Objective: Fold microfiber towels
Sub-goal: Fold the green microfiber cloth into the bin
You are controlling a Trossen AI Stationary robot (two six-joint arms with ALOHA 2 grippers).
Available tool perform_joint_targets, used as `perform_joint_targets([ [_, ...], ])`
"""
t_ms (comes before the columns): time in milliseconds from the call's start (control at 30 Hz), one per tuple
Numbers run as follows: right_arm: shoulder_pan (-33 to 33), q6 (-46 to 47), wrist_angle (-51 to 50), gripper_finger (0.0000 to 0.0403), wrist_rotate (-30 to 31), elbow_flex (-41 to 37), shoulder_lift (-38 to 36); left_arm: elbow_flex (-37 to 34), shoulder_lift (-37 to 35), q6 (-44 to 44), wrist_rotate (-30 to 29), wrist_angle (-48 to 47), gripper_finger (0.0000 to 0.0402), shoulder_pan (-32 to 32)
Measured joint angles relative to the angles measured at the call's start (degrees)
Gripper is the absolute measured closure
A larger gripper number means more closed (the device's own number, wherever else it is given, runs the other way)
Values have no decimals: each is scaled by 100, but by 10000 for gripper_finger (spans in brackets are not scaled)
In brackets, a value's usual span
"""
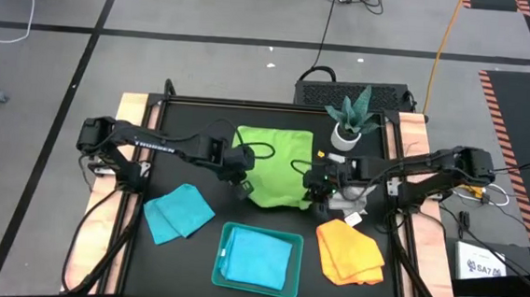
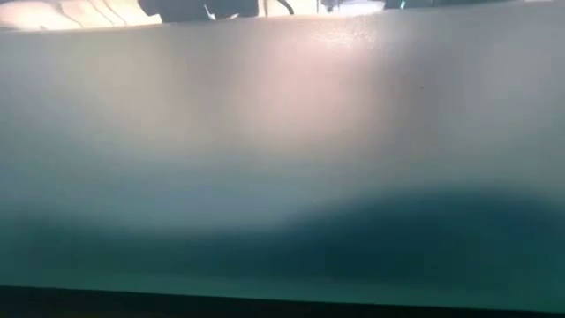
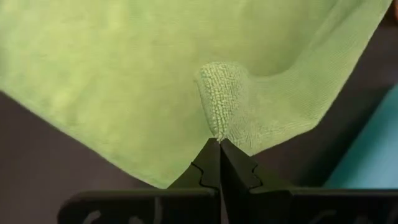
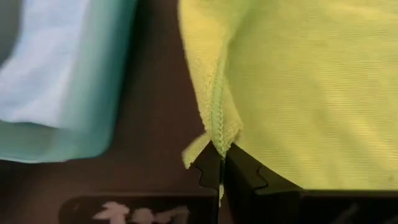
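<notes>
The lime green towel (image 1: 275,166) is held up over the black table, mid-table. My left gripper (image 1: 243,188) is shut on its near left corner and my right gripper (image 1: 316,202) is shut on its near right corner. A turquoise towel (image 1: 178,213) lies flat at the near left. A second turquoise towel (image 1: 257,258) lies folded in the teal tray (image 1: 225,230). The yellow-orange towel (image 1: 349,251) lies at the near right. A pale grey-white cloth (image 1: 345,203) shows under my right arm. The low view is filled by a blurred teal surface (image 2: 282,177). My left gripper pinches a small puckered fold of the green towel (image 3: 219,127) between its two fingertips, close to the towel's near left corner. The cloth around the fold lies slack. My right gripper pinches the green towel's hemmed edge (image 4: 217,134) at the near right corner between its two fingertips. The hem rises as a ridge away from the fingers, and a small tip of cloth (image 4: 194,152) sticks out beside them.
A potted plant (image 1: 349,117) stands at the far right, behind the green towel. The teal tray also shows in the right wrist view (image 4: 93,93), close beside the held corner. Bare black table (image 1: 191,134) lies at the far left.
</notes>
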Motion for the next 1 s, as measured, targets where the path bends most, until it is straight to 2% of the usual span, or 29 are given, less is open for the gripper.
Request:
perform_joint_targets([
  [233,-941,-953,-472,403,-16,0,-190,0,0,-248,-473,-430,401,306],
  [533,-1991,-1935,-196,403,-174,33,-240,0,0,-446,-978,-382,401,834],
  [767,-2458,-2190,364,403,-386,38,-225,0,0,-99,-990,121,401,1360],
  [1000,-2766,-2363,380,403,-472,44,33,0,0,226,-895,169,401,1834],
])
